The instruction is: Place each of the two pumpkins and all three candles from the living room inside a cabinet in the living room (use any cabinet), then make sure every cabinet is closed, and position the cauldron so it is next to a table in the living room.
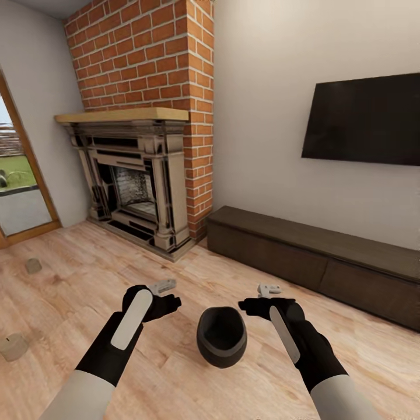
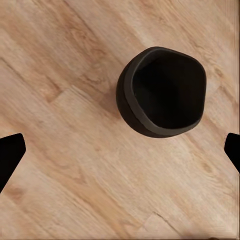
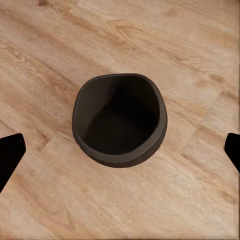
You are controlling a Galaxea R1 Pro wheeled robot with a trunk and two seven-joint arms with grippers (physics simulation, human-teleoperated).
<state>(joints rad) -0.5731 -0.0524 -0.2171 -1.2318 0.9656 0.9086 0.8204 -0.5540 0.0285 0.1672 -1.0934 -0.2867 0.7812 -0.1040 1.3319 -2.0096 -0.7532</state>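
Observation:
The black cauldron stands upright on the wood floor between my two arms, mouth up and empty. My left gripper hovers open to its left, and my right gripper hovers open to its right; neither touches it. The left wrist view looks down on the cauldron, and so does the right wrist view, with dark fingertips wide apart at the picture's sides. Two beige candles sit on the floor at the left, one farther and one nearer. The low dark-brown cabinet runs along the right wall, its fronts shut.
A brick fireplace with a wooden mantel stands ahead to the left. A glass door is at the far left. A black TV hangs above the cabinet. Bare plank floor surrounds the cauldron.

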